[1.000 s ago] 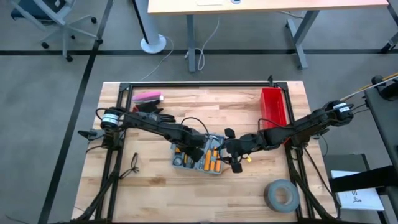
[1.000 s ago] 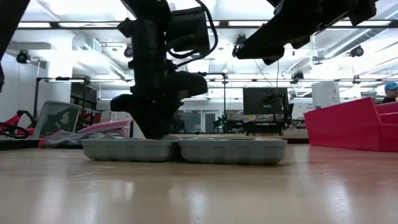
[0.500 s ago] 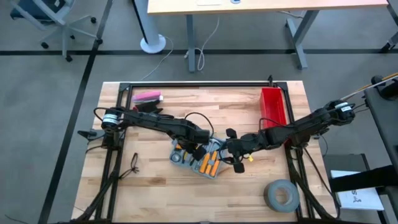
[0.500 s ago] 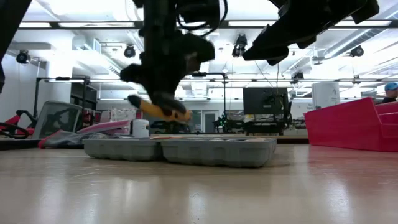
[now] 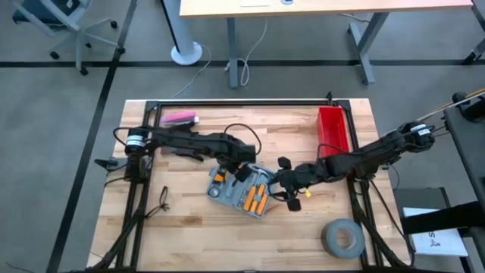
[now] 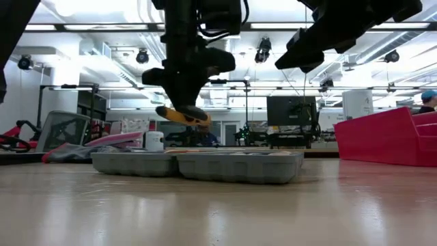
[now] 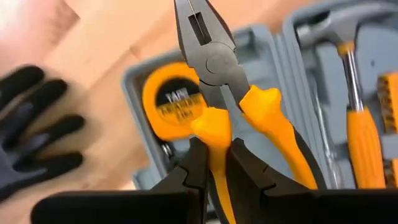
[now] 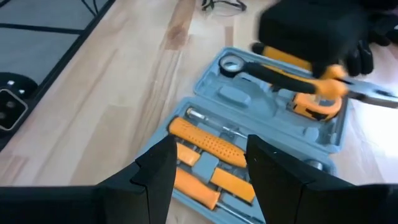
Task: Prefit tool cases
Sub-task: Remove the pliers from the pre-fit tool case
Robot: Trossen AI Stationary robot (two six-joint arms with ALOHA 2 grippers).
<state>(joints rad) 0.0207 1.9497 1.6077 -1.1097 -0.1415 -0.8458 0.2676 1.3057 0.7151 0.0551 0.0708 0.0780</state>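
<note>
Nearest the onlooker, on the wooden surface [image 5: 189,220], lies one grey tape roll [image 5: 342,238], clear of the work. At mid-surface, one tool case [image 5: 241,189] lies open and flat, its two halves side by side and slightly skewed to the surface's edges. Visible in its slots are one hammer [image 7: 351,93], one yellow tape measure [image 7: 169,102] and several orange-handled tools [image 8: 208,149].

The left gripper [image 7: 214,165] hangs just above the case, its fingers pinched on one handle of a single pair of pliers [image 7: 227,87], nose pointing away from the wrist. The pliers are clear of the case and not seated.

The right gripper [image 8: 205,168] hovers beside the case's right edge, fingers spread and holding nothing.

Step in hand, as judged: lifting the pliers out of the case. The next move calls for carrying the pliers away from the case and then releasing.

Farther back: one red bin [image 5: 333,129] at the right, and one black glove [image 7: 37,134] and one pink item [image 5: 180,117] at the left.
</note>
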